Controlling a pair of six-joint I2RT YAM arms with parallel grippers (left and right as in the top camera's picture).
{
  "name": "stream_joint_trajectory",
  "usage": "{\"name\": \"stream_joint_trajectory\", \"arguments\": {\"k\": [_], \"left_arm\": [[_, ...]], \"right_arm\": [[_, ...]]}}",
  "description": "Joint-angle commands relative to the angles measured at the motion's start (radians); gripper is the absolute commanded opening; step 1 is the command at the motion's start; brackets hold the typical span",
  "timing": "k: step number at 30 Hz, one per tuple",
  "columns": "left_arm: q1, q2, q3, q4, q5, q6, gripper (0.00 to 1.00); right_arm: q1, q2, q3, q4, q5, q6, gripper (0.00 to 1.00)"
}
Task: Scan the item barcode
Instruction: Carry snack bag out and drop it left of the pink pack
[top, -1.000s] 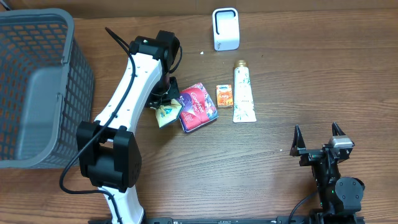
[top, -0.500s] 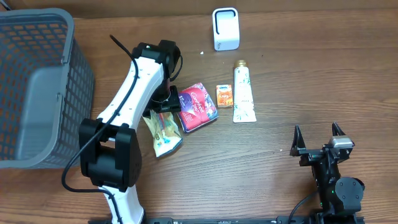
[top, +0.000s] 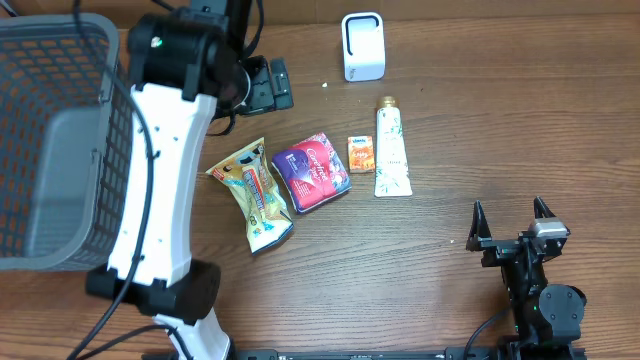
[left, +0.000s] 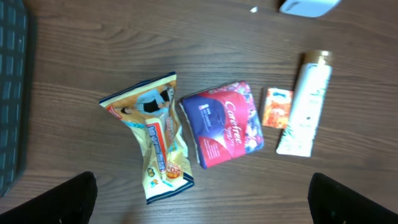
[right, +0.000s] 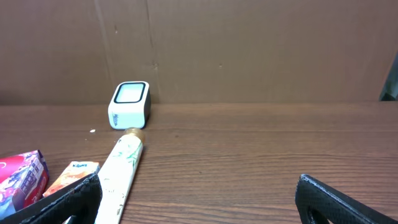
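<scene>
A yellow snack bag (top: 255, 195) (left: 155, 137) lies flat on the table, free of any grip. Just right of it sit a purple-and-red Carefree pack (top: 312, 172) (left: 224, 121), a small orange box (top: 361, 153) (left: 277, 107) and a white tube (top: 391, 150) (right: 121, 171). The white scanner (top: 362, 46) (right: 129, 104) stands at the back. My left gripper (top: 272, 85) (left: 202, 199) hangs high above the items, open and empty. My right gripper (top: 510, 215) (right: 199, 199) rests open at the front right, holding nothing.
A large grey mesh basket (top: 60, 140) (left: 9, 93) fills the left side of the table. The white left arm (top: 160, 170) reaches up beside the basket. A brown wall backs the table in the right wrist view.
My left gripper has opened and let go of the yellow snack bag, which now lies flat left of the pack. The left arm has risen and drawn back. The right arm stayed still.
</scene>
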Motion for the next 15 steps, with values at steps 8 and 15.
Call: {"name": "stream_joint_trajectory", "arguments": {"k": [8, 15], "left_arm": [[-0.031, -0.275, -0.084, -0.005, 0.111, 0.091, 1.00], [-0.102, -0.295, -0.398, 0.072, 0.110, 0.084, 1.00]], "right_arm": [[-0.003, -0.008, -0.010, 0.006, 0.009, -0.007, 1.00], [-0.003, -0.008, -0.010, 0.006, 0.009, -0.007, 1.00]]}}
